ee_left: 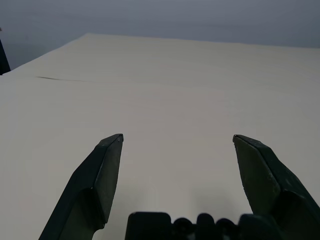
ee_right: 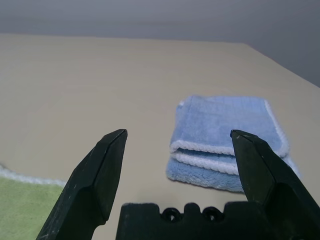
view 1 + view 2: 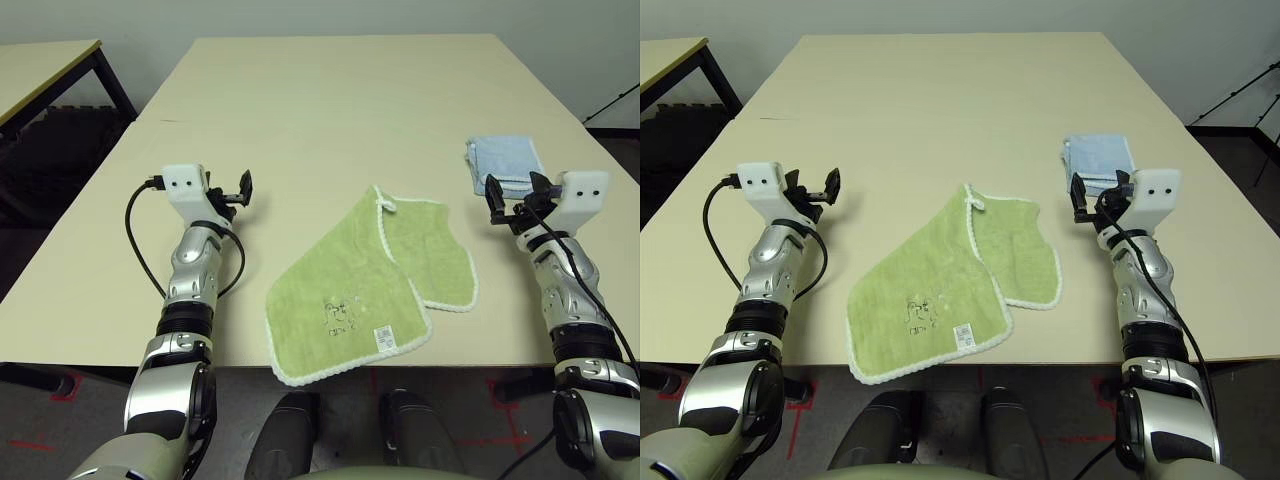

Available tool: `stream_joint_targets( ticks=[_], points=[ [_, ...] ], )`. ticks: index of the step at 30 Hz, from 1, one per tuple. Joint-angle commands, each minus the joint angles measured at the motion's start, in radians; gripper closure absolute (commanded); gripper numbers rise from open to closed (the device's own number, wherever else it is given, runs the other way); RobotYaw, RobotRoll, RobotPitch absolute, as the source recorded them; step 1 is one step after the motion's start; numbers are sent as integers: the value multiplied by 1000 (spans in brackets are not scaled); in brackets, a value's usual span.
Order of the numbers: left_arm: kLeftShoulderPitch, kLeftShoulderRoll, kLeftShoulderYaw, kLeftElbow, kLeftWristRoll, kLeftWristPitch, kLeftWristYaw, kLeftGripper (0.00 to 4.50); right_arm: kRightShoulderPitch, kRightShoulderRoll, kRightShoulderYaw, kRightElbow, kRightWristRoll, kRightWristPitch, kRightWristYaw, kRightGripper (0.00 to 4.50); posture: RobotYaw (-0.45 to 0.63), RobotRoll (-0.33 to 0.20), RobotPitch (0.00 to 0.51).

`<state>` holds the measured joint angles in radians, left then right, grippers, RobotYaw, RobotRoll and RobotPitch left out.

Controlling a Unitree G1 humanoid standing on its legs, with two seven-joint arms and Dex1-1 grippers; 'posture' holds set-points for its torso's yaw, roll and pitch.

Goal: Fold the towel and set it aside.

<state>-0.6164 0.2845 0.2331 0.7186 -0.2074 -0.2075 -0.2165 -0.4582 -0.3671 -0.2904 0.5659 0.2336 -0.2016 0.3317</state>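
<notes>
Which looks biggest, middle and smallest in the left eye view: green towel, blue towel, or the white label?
1. Green towel, biggest.
2. Blue towel, though it's folded and farther away.
3. White label, smallest.

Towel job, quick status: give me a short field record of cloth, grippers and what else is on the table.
towel: light green, lying partly folded on the table near its front edge, label and drawing face up
left gripper: open, empty, above the table left of the towel
right gripper: open, empty, right of the towel
blue towel: folded, just beyond the right gripper
fold: not finished
</notes>
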Motion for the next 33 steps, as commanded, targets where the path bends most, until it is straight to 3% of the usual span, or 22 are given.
stream_joint_targets(
  ticks=[1, 10, 17, 25, 33],
  points=[
    [-6, 8, 2, 3, 11, 12, 7, 47, 14, 9, -9, -25, 12, 6, -10, 0, 20, 0, 75],
    [-21, 32, 15, 34, -15, 13, -47, 47, 1, 38, 5, -71, 9, 29, -26, 0, 29, 0, 66],
    [-60, 117, -7, 127, 4, -11, -181, 47, 13, 58, 16, -143, 10, 72, -37, 0, 73, 0, 86],
    [-126, 209, -73, 186, -2, 23, -566, 47, 40, 31, 38, -229, 34, 191, 40, 0, 90, 0, 92],
    [-107, 319, -198, 25, -20, 169, -1040, 47, 28, -83, 52, -289, 108, 353, 227, 0, 69, 0, 78]
  ],
)
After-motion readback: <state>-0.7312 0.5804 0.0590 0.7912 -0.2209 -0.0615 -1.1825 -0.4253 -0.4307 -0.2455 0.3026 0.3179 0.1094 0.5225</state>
